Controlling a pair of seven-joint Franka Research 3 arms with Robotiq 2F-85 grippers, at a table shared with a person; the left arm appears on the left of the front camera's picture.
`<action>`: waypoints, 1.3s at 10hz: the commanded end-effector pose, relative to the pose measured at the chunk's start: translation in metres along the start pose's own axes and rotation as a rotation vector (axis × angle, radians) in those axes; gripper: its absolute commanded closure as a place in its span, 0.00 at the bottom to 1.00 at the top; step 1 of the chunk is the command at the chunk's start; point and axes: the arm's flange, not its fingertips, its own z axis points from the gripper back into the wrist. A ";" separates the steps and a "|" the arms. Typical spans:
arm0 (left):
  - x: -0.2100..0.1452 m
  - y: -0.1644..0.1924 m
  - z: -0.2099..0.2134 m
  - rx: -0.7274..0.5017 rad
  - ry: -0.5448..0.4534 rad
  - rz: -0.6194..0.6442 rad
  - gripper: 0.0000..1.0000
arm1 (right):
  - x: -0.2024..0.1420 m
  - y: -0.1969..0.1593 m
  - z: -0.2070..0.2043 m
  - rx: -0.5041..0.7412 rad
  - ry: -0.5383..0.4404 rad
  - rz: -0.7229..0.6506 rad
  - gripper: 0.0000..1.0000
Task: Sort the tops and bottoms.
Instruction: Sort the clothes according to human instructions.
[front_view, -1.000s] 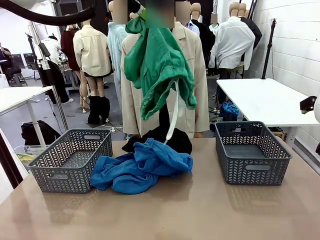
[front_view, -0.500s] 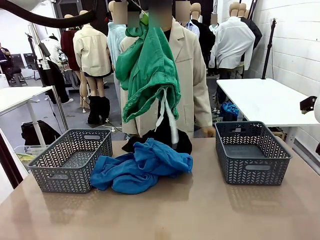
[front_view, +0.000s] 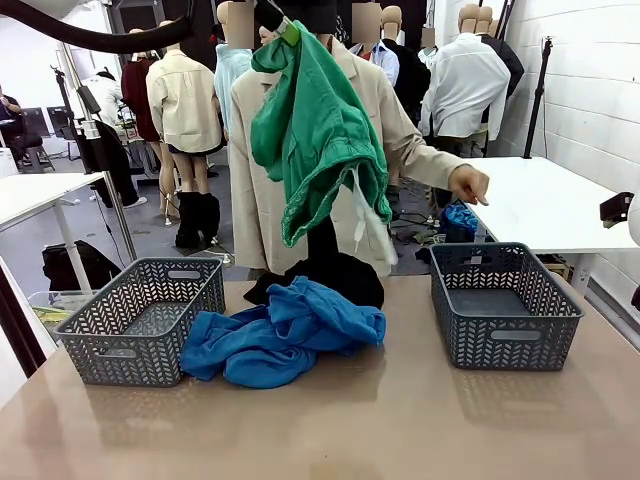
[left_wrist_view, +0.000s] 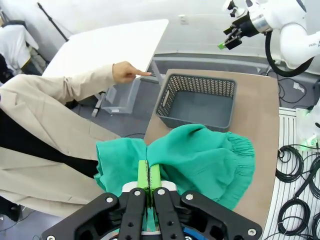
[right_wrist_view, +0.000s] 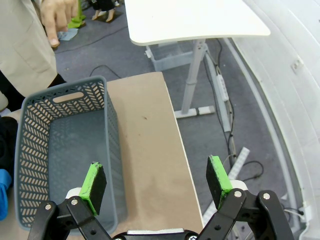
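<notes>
**Green garment held high, person pointing toward right basket**

The left tool (left_wrist_view: 149, 175) is seen clamped shut on a fold of the green garment (front_view: 320, 130). In the front view the garment is hung in the upper centre of the frame, well above the tabletop (front_view: 400, 420). Its white drawstring (front_view: 362, 215) is seen dangling from the lower edge.

The blue garments (front_view: 280, 335) are heaped at the centre of the tabletop. The black garment (front_view: 345, 275) is bunched just behind them, touching them. An empty grey left basket (front_view: 160, 350) is set at the left of the frame and an empty grey right basket (front_view: 510, 345) at the right, with the heap between them.

A person in a beige jacket (front_view: 400, 150) is stood at the far edge, behind the hanging garment. One arm is stretched to the right of the frame, and the hand (front_view: 468, 183) is pointed downward above the right basket.

The right tool (right_wrist_view: 157, 180) is held with its fingers wide apart and nothing between them. In the right wrist view it is placed above the bare tabletop, just beside the right basket.
</notes>
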 end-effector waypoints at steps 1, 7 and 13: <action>0.000 0.001 0.004 0.000 -0.018 -0.011 1.00 | -0.001 -0.001 -0.001 0.002 0.008 -0.002 0.00; 0.000 0.001 0.004 0.000 -0.018 -0.011 1.00 | -0.001 -0.001 -0.001 0.002 0.008 -0.002 0.00; 0.000 0.000 0.000 0.000 0.000 0.000 1.00 | -0.001 -0.001 -0.001 0.002 0.008 -0.002 0.00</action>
